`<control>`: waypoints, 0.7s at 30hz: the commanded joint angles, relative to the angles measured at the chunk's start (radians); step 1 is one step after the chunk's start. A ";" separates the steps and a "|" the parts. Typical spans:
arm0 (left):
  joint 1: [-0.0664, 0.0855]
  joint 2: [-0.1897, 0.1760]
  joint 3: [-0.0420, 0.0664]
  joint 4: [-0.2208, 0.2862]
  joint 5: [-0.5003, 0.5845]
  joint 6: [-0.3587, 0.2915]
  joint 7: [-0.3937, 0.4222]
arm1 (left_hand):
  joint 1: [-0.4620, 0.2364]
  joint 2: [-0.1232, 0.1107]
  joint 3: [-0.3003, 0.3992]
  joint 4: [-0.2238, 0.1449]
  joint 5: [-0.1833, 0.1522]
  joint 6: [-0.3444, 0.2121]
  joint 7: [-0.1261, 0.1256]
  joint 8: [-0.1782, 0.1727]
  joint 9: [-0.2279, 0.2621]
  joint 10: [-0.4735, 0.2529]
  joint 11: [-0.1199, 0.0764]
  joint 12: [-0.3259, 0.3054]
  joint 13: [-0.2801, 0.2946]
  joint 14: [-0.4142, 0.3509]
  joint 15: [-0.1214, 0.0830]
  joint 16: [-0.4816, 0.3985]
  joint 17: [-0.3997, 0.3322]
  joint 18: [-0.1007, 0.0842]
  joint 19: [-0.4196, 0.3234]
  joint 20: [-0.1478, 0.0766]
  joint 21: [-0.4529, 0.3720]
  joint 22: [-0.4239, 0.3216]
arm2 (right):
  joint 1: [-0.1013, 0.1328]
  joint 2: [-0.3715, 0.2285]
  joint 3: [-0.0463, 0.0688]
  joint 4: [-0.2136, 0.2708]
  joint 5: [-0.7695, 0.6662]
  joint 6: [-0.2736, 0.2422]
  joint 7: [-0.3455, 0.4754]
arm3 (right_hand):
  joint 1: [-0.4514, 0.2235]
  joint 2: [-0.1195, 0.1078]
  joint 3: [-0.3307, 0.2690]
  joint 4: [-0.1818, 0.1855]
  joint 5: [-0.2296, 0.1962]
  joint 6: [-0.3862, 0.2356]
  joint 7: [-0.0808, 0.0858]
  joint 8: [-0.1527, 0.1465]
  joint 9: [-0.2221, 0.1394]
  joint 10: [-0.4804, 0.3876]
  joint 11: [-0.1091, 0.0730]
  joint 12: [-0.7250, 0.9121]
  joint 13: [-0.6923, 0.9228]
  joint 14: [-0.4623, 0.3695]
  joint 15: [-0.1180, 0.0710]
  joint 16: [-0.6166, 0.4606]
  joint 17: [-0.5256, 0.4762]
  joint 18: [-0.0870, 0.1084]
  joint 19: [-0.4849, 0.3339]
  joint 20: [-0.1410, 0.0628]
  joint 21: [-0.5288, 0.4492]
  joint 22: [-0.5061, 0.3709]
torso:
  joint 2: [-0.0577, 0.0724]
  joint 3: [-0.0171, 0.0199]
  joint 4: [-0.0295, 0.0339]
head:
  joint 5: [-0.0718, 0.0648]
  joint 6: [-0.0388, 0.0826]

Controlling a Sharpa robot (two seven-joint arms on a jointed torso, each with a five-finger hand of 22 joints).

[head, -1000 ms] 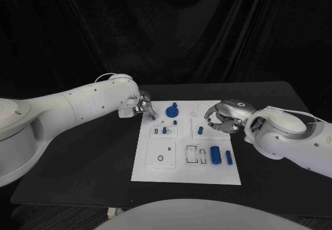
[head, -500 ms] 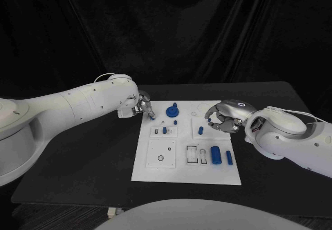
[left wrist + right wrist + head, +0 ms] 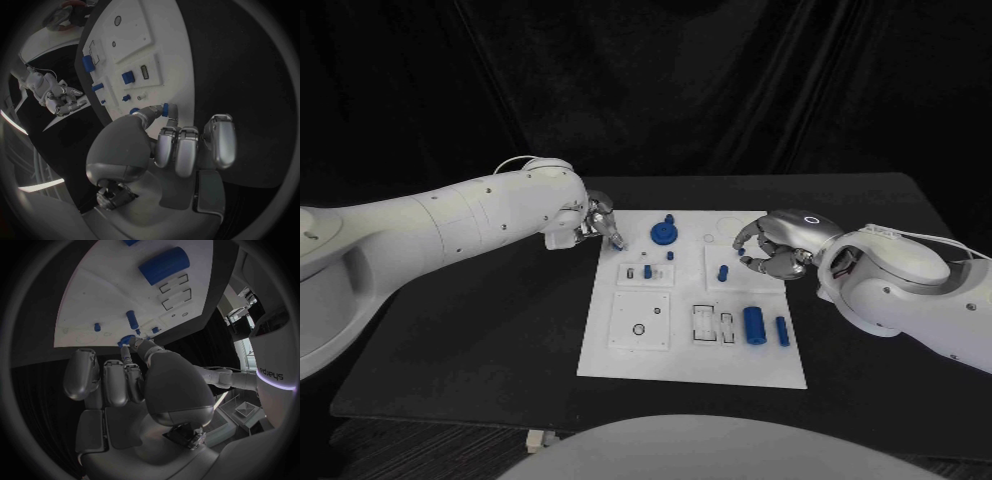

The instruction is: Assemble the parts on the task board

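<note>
The white task board point(image 3: 635, 352) lies in the middle of the black table. My left hand point(image 3: 594, 222) hovers at the board's far left corner and pinches a small blue part point(image 3: 165, 109) between thumb and finger, right over the board's edge. My right hand point(image 3: 770, 250) is over the board's far right area and holds nothing, well above the board. A round blue part point(image 3: 665, 233), a blue cylinder point(image 3: 754, 324) and a slim blue bar point(image 3: 780, 329) rest on the board.
More small blue parts point(image 3: 648, 271) sit in the board's middle rows, beside rectangular slots point(image 3: 714, 323) and a round hole point(image 3: 638, 329). Bare black table point(image 3: 473, 330) surrounds the board on all sides.
The picture has shifted slightly. My left hand keeps its pinched part, and both hands stay almost where they were.
</note>
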 commanded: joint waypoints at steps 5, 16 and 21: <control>0.000 -0.053 0.001 0.092 0.000 -0.109 -0.056 | -0.020 -0.014 0.073 -0.057 0.015 0.004 -0.003 0.009 0.007 0.021 -0.005 -0.006 0.196 0.104 -0.004 0.003 0.263 -0.007 0.012 -0.003 0.011 0.192 | -0.002 -0.004 0.001 0.002 -0.001 -0.007 -0.005 | -0.001 0.010 0.001 0.007 0.007 0.008 -0.002 -0.004 0.000 -0.006 0.003 -0.007 0.039 0.039 0.007 -0.002 -0.004 0.007 -0.007 0.003 -0.007 0.146 | 0.000 0.0002 -0.0001 | 0.009 0.000; 0.009 -0.134 0.001 0.241 0.144 -0.089 -0.155 | -0.047 -0.015 0.084 -0.052 0.001 0.010 -0.007 0.010 0.009 0.015 -0.007 -0.013 0.189 0.104 -0.005 0.003 0.263 -0.006 0.008 -0.004 0.006 0.190 | -0.003 -0.009 0.001 0.004 -0.001 -0.007 -0.007 | -0.001 0.010 0.002 0.007 0.008 0.008 -0.002 -0.005 0.000 -0.007 0.003 -0.007 0.038 0.039 0.007 -0.004 -0.006 0.008 -0.008 0.003 -0.009 0.146 | 0.000 0.0000 0.0004 | 0.012 0.000; 0.010 -0.162 0.001 0.303 0.173 -0.091 -0.172 | -0.052 -0.014 0.085 -0.049 0.002 0.011 -0.007 0.010 0.009 0.016 -0.007 -0.012 0.189 0.104 -0.006 0.003 0.263 -0.005 0.008 -0.004 0.005 0.189 | -0.004 -0.010 0.001 0.004 -0.001 -0.006 -0.008 | -0.001 0.010 0.002 0.007 0.008 0.008 -0.002 -0.005 0.000 -0.007 0.003 -0.007 0.038 0.039 0.007 -0.004 -0.006 0.008 -0.008 0.003 -0.009 0.146 | -0.001 0.0001 0.0001 | 0.008 0.000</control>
